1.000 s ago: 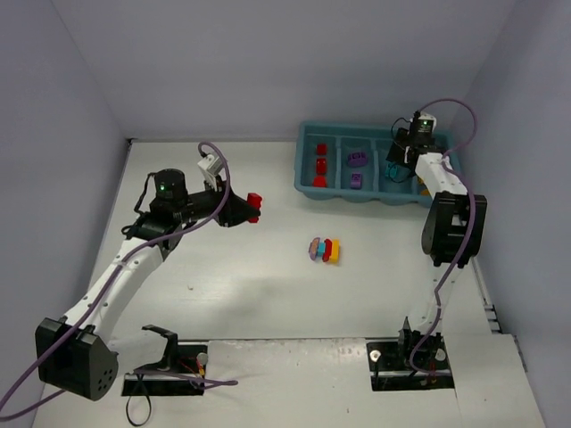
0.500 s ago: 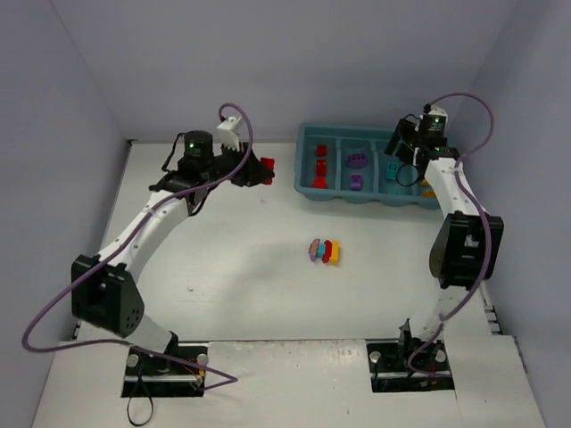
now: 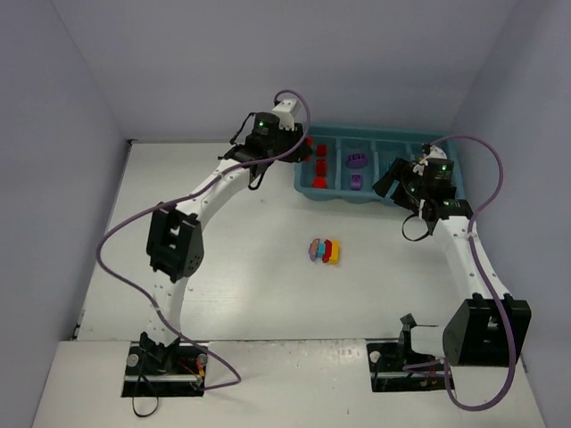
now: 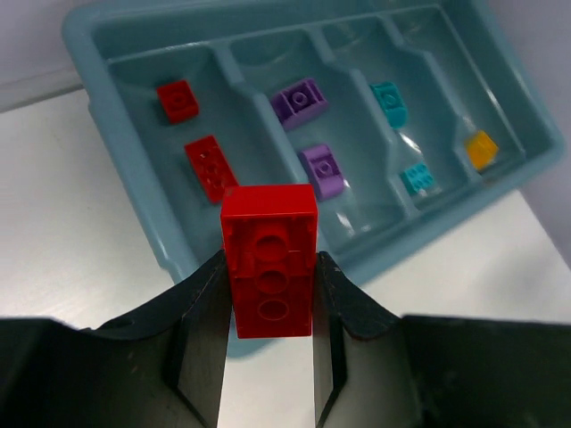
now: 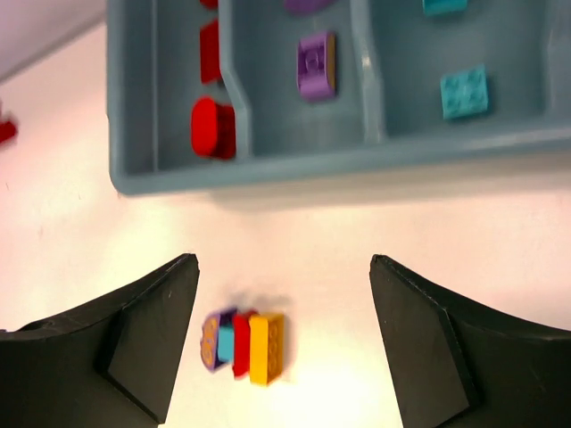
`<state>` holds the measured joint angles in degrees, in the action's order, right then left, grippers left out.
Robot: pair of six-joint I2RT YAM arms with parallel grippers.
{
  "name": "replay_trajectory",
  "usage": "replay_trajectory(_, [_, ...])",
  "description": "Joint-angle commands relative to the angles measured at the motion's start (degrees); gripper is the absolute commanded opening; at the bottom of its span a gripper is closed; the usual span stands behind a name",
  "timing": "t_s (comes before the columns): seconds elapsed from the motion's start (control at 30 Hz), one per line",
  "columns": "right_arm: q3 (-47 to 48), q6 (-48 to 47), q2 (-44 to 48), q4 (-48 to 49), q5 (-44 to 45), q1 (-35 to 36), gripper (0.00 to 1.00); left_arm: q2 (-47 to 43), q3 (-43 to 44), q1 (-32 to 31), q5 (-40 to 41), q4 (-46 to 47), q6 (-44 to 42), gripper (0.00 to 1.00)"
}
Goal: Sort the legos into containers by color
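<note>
Left wrist: my left gripper (image 4: 269,267) was pinching a red lego brick (image 4: 268,223), with the jaws pressed onto its two long sides and one end sticking out past the fingertips. Three round holes on its face were turned to the camera. Past the brick sat the teal tray (image 4: 111,116), four compartments side by side. In this view the brick overlapped the tray's near wall in front of the end compartment; I could not tell how high above it. That end compartment held a square red brick (image 4: 177,100) and a long red brick (image 4: 211,168), lying apart. The next held two purple bricks (image 4: 300,102), the third two cyan bricks (image 4: 389,102), and the far one a single orange brick (image 4: 482,149).

On the right wrist view my right gripper (image 5: 281,263) had its jaws spread wide with nothing between them. Below them on the white table (image 5: 500,223) lay a stacked lego cluster (image 5: 243,343), slightly blurred, with purple, cyan, red and yellow-orange pieces joined in a row. It was clear of both fingers and apart from the tray's near wall.

From the top external camera, my left gripper was at the tray's left end and my right gripper just in front of the tray's right part. The cluster lay on the table well in front of the tray.
</note>
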<state>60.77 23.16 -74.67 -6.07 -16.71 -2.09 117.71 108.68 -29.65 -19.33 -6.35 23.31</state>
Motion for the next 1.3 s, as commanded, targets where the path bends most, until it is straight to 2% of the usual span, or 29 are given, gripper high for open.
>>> replay_trajectory(0.0, [-3.81,0.84,5.14,0.88,-3.15,0.51,0.74,4.09,8.89,-0.49,4.21,2.04,-0.10,0.21])
replay_trajectory(0.07, [-6.53,0.75,6.03,0.36,-4.03,0.59,0.74,9.17,14.94,-0.93,4.83,1.87,-0.46,0.23])
replay_trajectory(0.17, [-9.00,0.92,7.44,-0.26,-5.44,0.77,0.74,15.33,22.06,-1.55,4.92,1.43,-0.37,0.41])
replay_trajectory(0.27, [-9.88,0.31,8.49,-0.35,-5.53,1.03,0.74,18.77,25.86,-1.64,4.31,2.04,-0.11,0.50])
replay_trajectory(0.3, [-10.23,-0.04,8.58,-0.44,-5.61,1.12,0.74,18.96,26.14,-1.73,4.13,2.91,-0.11,0.56])
replay_trajectory(0.4, [-10.06,-1.27,7.79,-0.53,-5.79,1.73,0.74,18.43,26.23,-1.99,3.43,3.80,-0.54,0.64])
replay_trajectory(0.53, [-8.57,-2.32,5.33,-0.70,-5.71,5.06,0.74,12.75,23.52,-2.26,2.64,3.88,-0.73,0.65])
replay_trajectory(0.7, [-6.90,-2.33,-0.11,-1.23,-1.22,14.37,0.70,0.17,8.43,-2.17,2.45,4.60,-1.16,0.66])
replay_trajectory(0.77, [-6.81,-0.93,-2.13,-1.23,0.87,16.05,0.67,-6.94,3.14,-2.17,3.77,3.63,-1.51,0.65])
replay_trajectory(0.8, [-6.81,-0.57,-2.75,-1.23,1.93,17.80,0.65,-11.49,-2.46,-2.17,4.21,2.93,-1.60,0.66])
replay_trajectory(0.87, [-6.81,-0.04,-4.85,-1.32,5.09,19.57,0.65,-15.91,-8.28,-1.90,4.48,2.48,-1.69,0.66])
replay_trajectory(1.0, [-6.90,2.15,-8.20,-1.49,7.57,23.17,0.67,-27.50,-24.08,-1.73,4.65,-0.50,-0.72,0.66])
replay_trajectory(1.17, [-7.33,3.56,-10.40,-1.49,9.76,26.87,0.73,-39.19,-37.74,-1.38,4.30,-3.66,0.24,0.66])
replay_trajectory(1.27, [-8.39,4.61,-10.93,-1.58,10.56,28.01,0.73,-44.74,-45.21,-0.94,4.04,-3.76,1.21,0.66])
